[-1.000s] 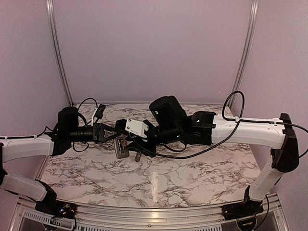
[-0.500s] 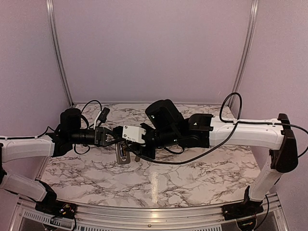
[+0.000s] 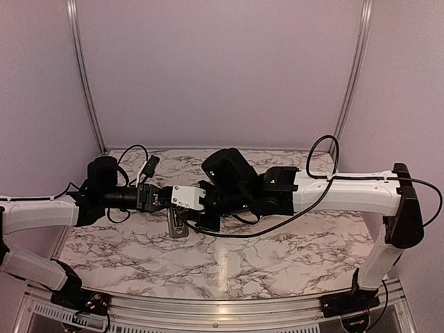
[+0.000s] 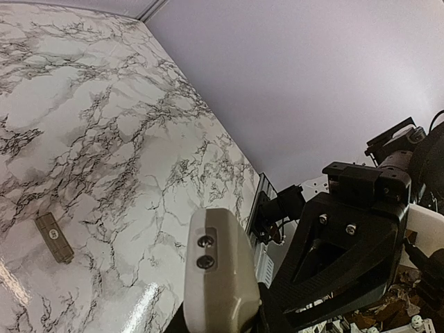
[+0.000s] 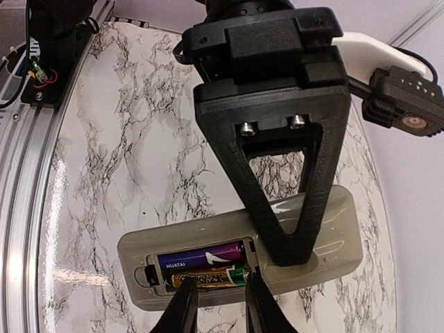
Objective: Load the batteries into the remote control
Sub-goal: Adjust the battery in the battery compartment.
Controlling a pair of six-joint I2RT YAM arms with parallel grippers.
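Observation:
The remote control (image 5: 208,232) is held above the table with its grey back up and its battery bay uncovered. Two batteries lie side by side in the bay: a dark purple one (image 5: 205,257) and a gold one with a green end (image 5: 208,278). My left gripper (image 5: 290,254) is shut on the remote's far half, one black finger across its back. My right gripper (image 5: 220,305) hovers at the remote's near edge beside the gold battery, jaws slightly apart with nothing between them. From above, the remote (image 3: 178,225) hangs between the left gripper (image 3: 165,201) and the right gripper (image 3: 189,220).
A small dark rectangular cover (image 4: 54,237) lies flat on the marble table (image 4: 104,139), right of the held remote (image 4: 218,277). The right arm's black gripper frame (image 4: 347,257) crowds the space just right of it. An aluminium rail (image 5: 28,159) edges the table.
The right arm has slid left and lowered toward the remote, and its jaws have narrowed. The left gripper has kept its hold on the remote, shifting only slightly.

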